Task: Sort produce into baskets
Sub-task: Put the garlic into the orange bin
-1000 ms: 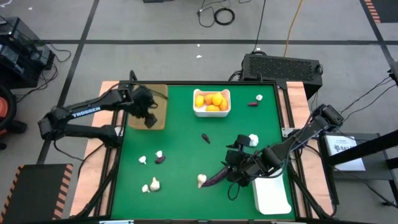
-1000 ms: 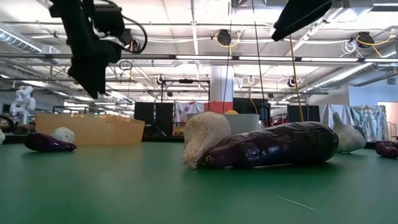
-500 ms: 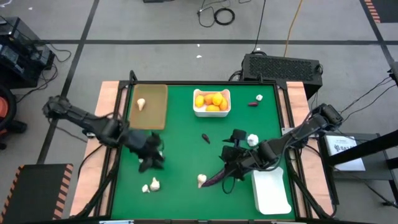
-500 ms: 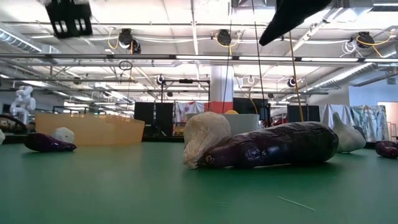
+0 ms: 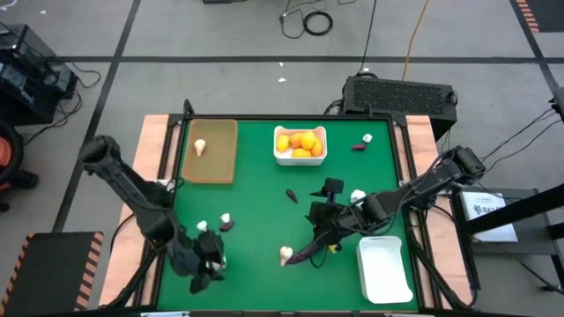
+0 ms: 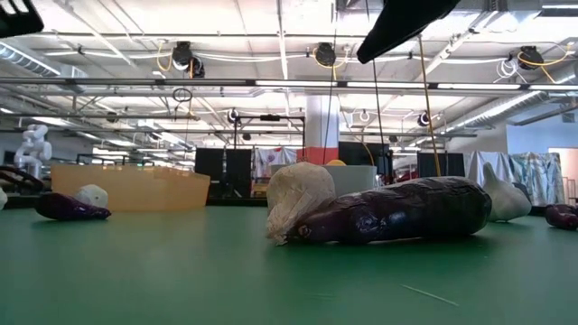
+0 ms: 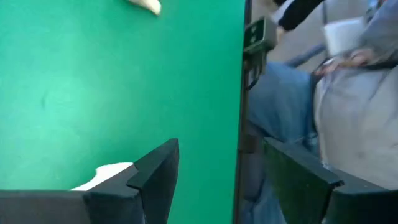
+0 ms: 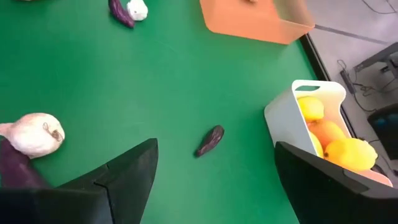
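The green-topped work table (image 5: 256,189) carries everything. At its 11 o'clock corner lies the flat tan tray (image 5: 220,158), with one small white garlic bulb (image 5: 200,147) inside. At 12 o'clock stands a white plastic bin (image 5: 300,159) with rounded corners, filled with orange-yellow round fruits (image 5: 300,142); a second white bin (image 5: 385,272) sits at 5 o'clock.

The left arm reaches down to the 7 o'clock corner, where the left gripper (image 5: 205,264) hovers with its dark fingers (image 7: 155,171) spread apart over the green surface; a white bulb (image 7: 106,174) lies just beside one of them. The right gripper (image 5: 324,220) hangs right of centre, above the long dark purple eggplant (image 5: 310,250), its fingers wide apart and holding nothing.

From table height, the eggplant lies touching a cream garlic bulb (image 6: 298,199). A small dark purple piece (image 5: 292,195) lies alone near the centre. Another purple piece (image 5: 227,225) lies by a white bulb (image 5: 226,217) at 8 o'clock. At 1 o'clock a tiny purple piece (image 5: 358,147) and a white bulb (image 5: 367,137) lie close together.
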{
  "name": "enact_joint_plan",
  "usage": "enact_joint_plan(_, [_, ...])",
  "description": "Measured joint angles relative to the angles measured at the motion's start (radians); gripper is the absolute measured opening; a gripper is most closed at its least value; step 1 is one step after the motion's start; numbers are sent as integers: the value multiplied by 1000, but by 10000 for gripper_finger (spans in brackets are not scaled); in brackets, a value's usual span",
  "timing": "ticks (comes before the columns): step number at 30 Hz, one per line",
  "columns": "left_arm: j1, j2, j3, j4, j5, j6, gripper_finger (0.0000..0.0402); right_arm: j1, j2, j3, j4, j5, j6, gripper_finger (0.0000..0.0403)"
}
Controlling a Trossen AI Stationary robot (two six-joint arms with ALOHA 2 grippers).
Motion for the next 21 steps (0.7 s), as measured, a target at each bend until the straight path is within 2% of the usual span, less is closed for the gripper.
enact_joint_plan(7, [-11,154,71,-58,-12,95,235,-28,0,0,0,0,-6,312])
enact_joint_plan(16, [-10,215,70,-228,-20,95,235,-39,0,0,22,0,-38,312])
enact_joint_plan(21, [-10,235,68,-243,-19,95,235,-39,0,0,50,-8,-62,312])
